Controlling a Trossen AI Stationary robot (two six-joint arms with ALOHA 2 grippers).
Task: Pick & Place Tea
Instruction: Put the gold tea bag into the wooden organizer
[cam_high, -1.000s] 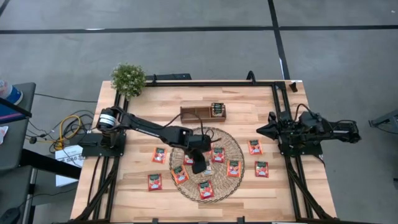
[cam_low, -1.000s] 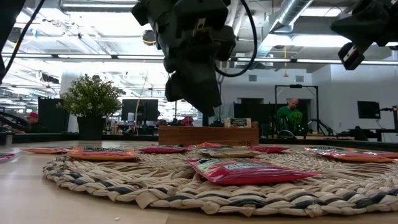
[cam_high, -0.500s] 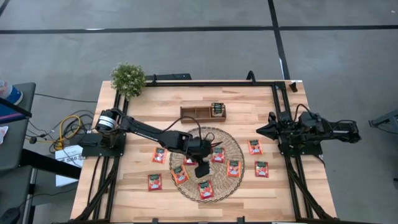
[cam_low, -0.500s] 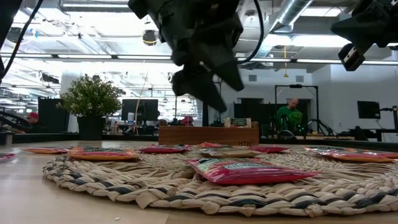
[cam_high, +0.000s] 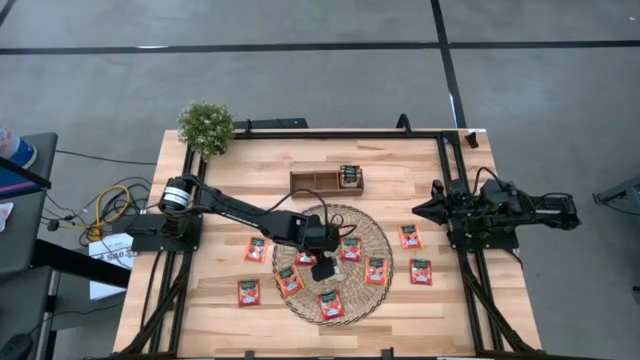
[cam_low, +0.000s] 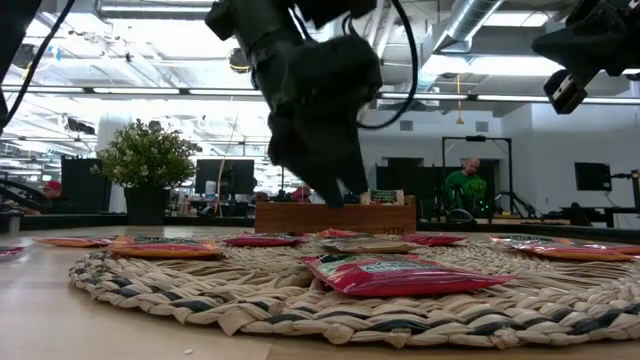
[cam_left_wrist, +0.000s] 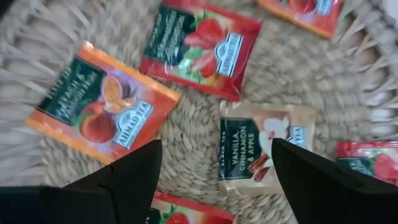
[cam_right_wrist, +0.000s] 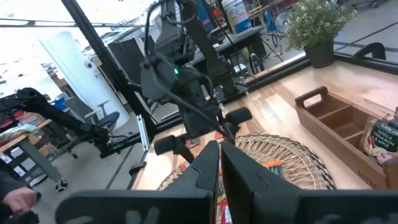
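The wooden table (cam_high: 430, 165) carries a round woven mat (cam_high: 372, 295) at its middle, with a brown wooden tray (cam_high: 312, 181) just beyond it and a small potted plant (cam_high: 206, 126) at a far corner. The left arm reaches over the mat, its left gripper (cam_high: 322, 270) hanging above the weave with fingers (cam_left_wrist: 127, 177) spread wide and nothing between them. The right gripper (cam_high: 420, 210) waits at the table's right edge, its fingers pressed together and empty. The tea sachets (cam_high: 331, 305) lie flat, several on the mat and others on the bare wood either side; a few stand in the tray's right compartment. Directly under the open left gripper lies a beige sachet (cam_left_wrist: 264, 146), beside an orange sachet (cam_left_wrist: 99, 109) and a red sachet (cam_left_wrist: 202, 46).
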